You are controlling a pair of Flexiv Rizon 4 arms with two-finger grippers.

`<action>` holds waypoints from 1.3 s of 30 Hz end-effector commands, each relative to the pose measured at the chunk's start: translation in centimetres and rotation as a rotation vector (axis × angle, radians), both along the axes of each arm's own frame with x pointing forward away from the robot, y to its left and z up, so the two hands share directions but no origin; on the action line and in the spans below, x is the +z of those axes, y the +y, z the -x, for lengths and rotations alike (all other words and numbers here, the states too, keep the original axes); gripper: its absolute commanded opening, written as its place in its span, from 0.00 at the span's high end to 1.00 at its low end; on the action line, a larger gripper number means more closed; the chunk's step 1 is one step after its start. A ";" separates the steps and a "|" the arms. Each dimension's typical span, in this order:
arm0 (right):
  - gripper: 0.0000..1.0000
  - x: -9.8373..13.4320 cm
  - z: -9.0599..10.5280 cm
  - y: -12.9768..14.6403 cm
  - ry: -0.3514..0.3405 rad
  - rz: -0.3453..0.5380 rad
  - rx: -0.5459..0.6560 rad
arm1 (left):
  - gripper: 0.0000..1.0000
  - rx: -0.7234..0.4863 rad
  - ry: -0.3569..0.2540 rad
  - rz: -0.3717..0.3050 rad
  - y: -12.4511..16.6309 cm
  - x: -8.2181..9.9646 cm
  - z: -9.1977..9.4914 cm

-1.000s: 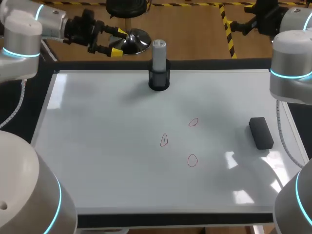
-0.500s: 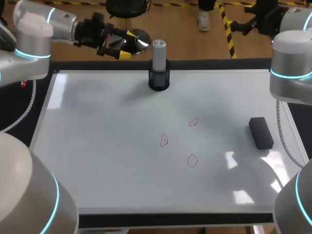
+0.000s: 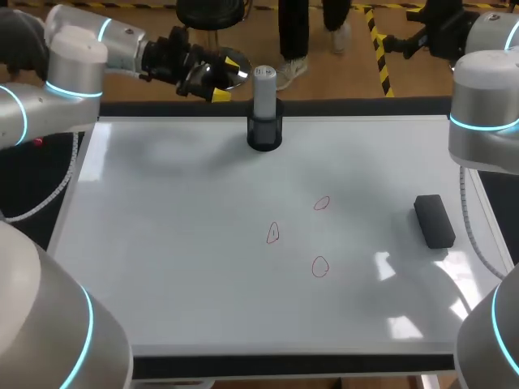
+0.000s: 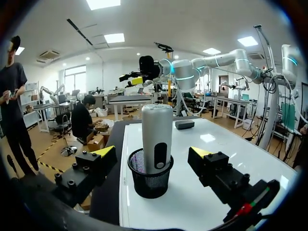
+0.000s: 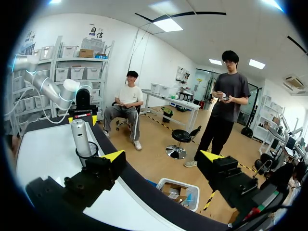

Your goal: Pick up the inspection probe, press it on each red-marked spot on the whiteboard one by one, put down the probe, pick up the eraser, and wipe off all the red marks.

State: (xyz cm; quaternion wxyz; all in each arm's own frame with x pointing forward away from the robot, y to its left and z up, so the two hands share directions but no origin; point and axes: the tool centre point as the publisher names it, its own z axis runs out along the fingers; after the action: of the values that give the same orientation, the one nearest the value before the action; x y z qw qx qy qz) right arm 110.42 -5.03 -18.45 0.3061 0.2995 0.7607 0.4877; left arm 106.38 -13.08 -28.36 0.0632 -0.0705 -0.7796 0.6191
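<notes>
Probe (image 3: 264, 89) in cup (image 3: 264, 134), three red marks (image 3: 273, 233), one eraser (image 3: 435, 220), left gripper (image 3: 229, 79) and right gripper (image 5: 162, 156) apart.

Head overhead, both wrists face probe (image 4: 157, 134)

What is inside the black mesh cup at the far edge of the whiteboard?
A grey probe stands upright in the cup, its top sticking out. The cup's wall hides its lower end and the cup's bottom.
</notes>
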 end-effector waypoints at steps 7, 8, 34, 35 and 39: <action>0.00 0.0 0.0 0.0 0.000 0.000 0.000 | 0.00 -0.080 0.034 0.018 -2.7 -1.6 -1.1; 0.00 0.0 0.0 0.0 0.000 0.000 0.000 | 0.00 -0.079 0.040 0.015 -3.0 -1.8 -1.0; 0.00 0.0 0.0 0.0 0.000 0.000 0.000 | 0.00 -0.078 0.092 0.008 -7.2 -3.4 1.0; 0.00 0.0 0.0 0.0 0.000 0.000 0.000 | 0.00 -0.078 0.092 0.010 -7.4 -3.4 1.0; 0.00 0.0 0.0 0.0 0.000 0.000 0.000 | 0.00 -0.078 0.092 0.009 -7.8 -3.4 1.1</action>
State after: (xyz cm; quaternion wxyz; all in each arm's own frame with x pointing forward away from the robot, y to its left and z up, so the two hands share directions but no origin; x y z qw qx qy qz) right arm 110.42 -5.03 -18.45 0.3062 0.2996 0.7607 0.4877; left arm 104.76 -20.47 -31.38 0.1186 -0.0700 -0.7719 0.6206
